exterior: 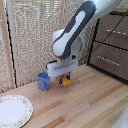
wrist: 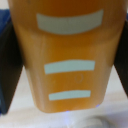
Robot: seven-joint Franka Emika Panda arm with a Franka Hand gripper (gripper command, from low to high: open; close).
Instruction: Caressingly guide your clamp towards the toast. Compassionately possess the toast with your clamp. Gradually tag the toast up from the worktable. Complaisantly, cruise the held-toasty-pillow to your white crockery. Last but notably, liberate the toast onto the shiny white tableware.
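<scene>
Both views show toast (wrist: pixel 67 55) filling the pincer (wrist: pixel 65 65).

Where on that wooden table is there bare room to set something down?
Bare planks run from the white plate rightward to the drawer cabinet, in front of the gripper. It is crowded at the back, where the blue cup sits beside the toast.

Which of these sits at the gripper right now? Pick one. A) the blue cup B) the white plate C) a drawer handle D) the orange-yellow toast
D: in the exterior view the toast sits right in the clamp, beside the blue cup and far from the white plate; in the wrist view its orange face fills the space between the dark fingers.
</scene>
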